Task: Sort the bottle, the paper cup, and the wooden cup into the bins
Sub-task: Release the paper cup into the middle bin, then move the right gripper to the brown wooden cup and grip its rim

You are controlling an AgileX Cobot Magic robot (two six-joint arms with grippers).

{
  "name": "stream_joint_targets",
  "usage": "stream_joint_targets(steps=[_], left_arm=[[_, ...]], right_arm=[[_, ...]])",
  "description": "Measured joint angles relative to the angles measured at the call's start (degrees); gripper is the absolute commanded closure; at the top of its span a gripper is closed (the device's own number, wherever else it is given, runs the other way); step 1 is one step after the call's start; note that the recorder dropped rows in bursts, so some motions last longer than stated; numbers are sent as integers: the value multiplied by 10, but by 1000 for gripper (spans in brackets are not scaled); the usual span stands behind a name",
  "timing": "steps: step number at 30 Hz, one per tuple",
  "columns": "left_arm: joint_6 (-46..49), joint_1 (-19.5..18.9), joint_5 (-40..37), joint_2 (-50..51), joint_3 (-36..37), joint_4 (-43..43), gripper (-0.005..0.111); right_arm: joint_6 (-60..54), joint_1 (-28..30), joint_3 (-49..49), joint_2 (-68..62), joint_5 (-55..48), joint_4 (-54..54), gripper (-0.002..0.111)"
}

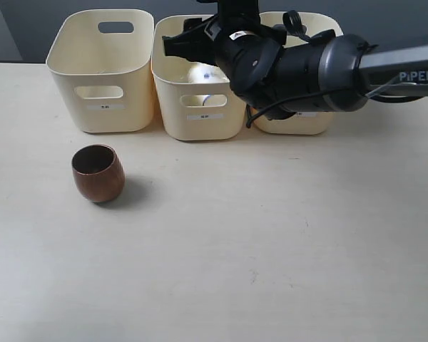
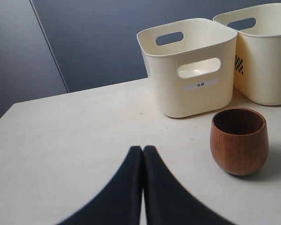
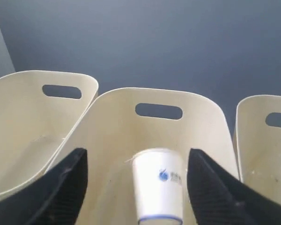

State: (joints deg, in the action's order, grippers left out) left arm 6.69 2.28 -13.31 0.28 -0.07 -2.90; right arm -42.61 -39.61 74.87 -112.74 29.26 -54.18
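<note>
Right gripper [image 3: 136, 151] – is being held above the middle bin [image 1: 200, 125], jaws spread wide, nothing pinched between them.

Paper cup [image 3: 158, 187] – is being seen inside the middle bin, below the spread fingers and touched by neither. It is being judged as already sorted. Whether it is resting upright or tipped cannot be told.

Left gripper [image 2: 143, 150] – is being kept high over the table [image 1: 271, 249], fingers pressed together, empty, near the wooden cup [image 1: 98, 173] but apart from it.

Wooden cup is standing upright on the table, mouth up, in front of the left bin [image 1: 100, 78] and clear of it. It is being taken as the next item.

Bottle is not being seen in any view; the right bin [image 1: 299, 127] is largely being hidden by the right arm, so its contents cannot be told.

Handling, as judgement:
- The wooden cup is being read as stiff, fairly light and not fragile.
- Its polished, egg-shaped wall is likely slippery, and fingers closed high or low on the curve may be squeezed off.
- A hold is being advised across the widest part of the belly, or over the rim with one finger inside the dark hollow.
- The jaws would have to be opened first.
</note>
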Motion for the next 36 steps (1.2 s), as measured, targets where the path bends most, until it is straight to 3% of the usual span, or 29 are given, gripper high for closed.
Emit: stream_joint_targets(steps=[9, 27, 32, 36], left_arm=[[0, 0, 0, 0, 0, 0, 107], [0, 0, 0, 0, 0, 0, 107], [0, 0, 0, 0, 0, 0, 107], [0, 0, 0, 0, 0, 0, 107]], right_arm=[[3, 0, 0, 2, -97, -4, 49], [15, 0, 0, 69, -502, -51, 49], [15, -8, 0, 69, -542, -90, 49], [16, -76, 0, 69, -496, -91, 54]])
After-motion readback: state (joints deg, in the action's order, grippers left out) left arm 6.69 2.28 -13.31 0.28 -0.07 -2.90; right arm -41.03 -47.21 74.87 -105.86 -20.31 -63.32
